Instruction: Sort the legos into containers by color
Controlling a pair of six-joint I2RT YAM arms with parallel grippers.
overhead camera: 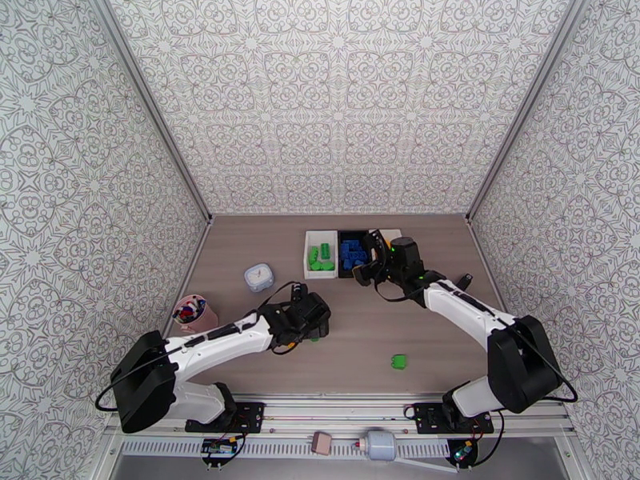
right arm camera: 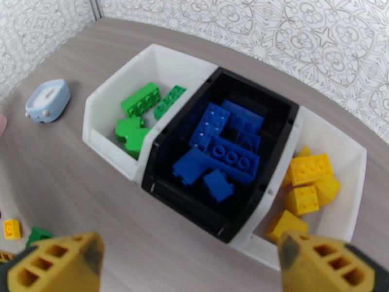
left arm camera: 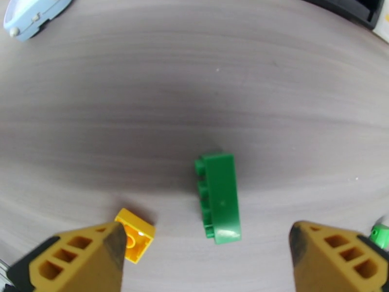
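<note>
Three bins stand in a row at the back. The left white bin [right arm camera: 108,144] holds green legos [right arm camera: 141,99], the black bin [right arm camera: 185,200] blue ones [right arm camera: 228,156], and the right white bin [right arm camera: 333,137] yellow ones [right arm camera: 311,169]. My right gripper [right arm camera: 189,251] hovers open and empty in front of the black bin [overhead camera: 352,251]. My left gripper [left arm camera: 206,239] is open low over the table, with a long green brick [left arm camera: 220,198] lying between its fingers. A small yellow brick [left arm camera: 136,234] lies by the left finger [left arm camera: 78,261]. Another green brick [overhead camera: 398,362] lies loose near the front.
A round white-blue object [overhead camera: 258,277] sits left of the bins, and a pink cup [overhead camera: 190,312] of colourful bits stands by the left wall. A bit of another green piece [left arm camera: 379,235] shows beside my left gripper's right finger. Patterned walls enclose the table.
</note>
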